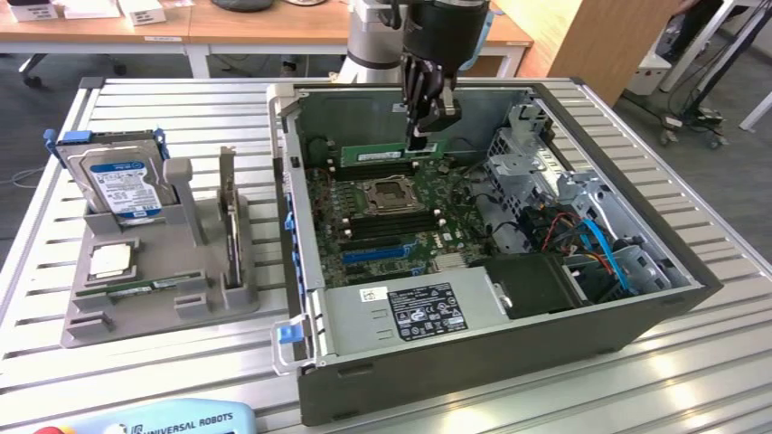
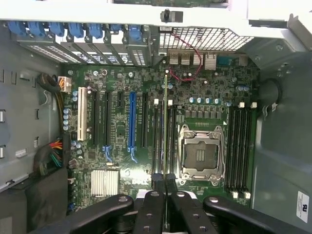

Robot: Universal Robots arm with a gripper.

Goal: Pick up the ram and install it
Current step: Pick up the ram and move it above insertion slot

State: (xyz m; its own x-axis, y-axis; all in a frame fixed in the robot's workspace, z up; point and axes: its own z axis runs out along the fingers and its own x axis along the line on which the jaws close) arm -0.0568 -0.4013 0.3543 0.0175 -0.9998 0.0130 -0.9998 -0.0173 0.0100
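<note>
Pickup done: gripper clamped on ram, inside computer case over the memory slots (lined up, apparently); not seated yet.

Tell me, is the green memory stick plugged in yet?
Not yet, apparently: the end effector holds the ram on edge above the motherboard.
</note>
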